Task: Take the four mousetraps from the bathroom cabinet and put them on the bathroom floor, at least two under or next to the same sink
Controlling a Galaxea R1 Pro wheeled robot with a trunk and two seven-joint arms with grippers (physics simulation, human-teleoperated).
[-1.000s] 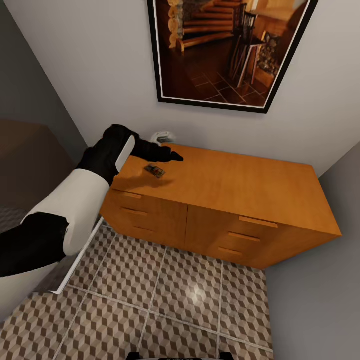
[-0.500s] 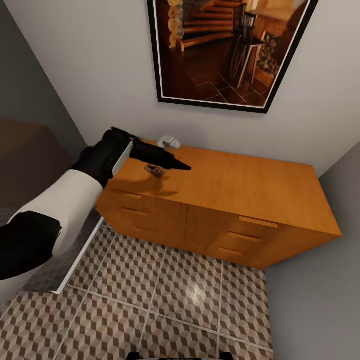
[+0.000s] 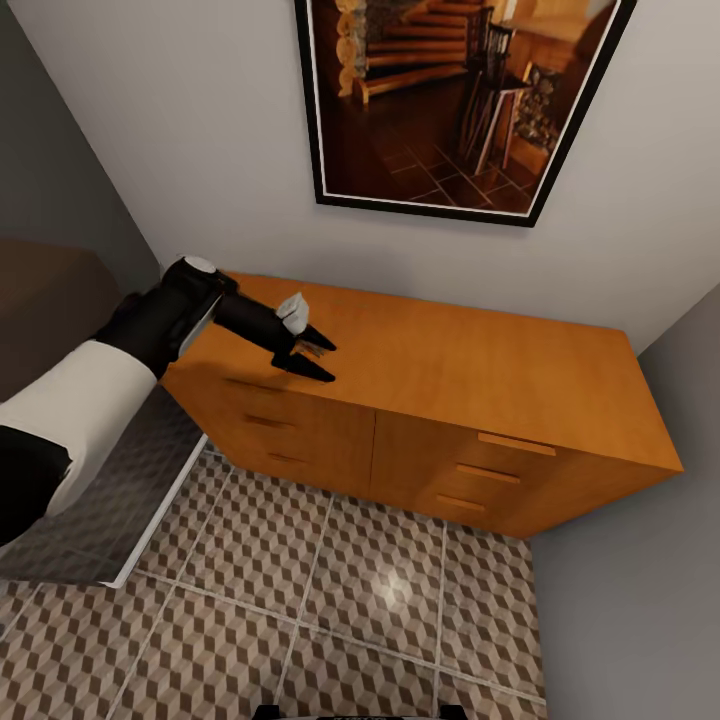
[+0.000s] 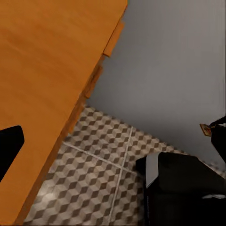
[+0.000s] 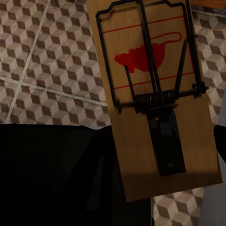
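Framed staircase picture [image 3: 455, 100] on wall [image 3: 190, 130]

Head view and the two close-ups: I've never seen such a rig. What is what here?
This is a simulated two-armed robot. The wide picture is from its head camera: its left gripper, fingers apart, reaches over the orange-brown cabinet, where a small trap seems to lie between them. The other two come from cameras near each gripper. The right wrist view shows a mousetrap up close, clamped in the right gripper, above the cube-patterned bathroom floor.
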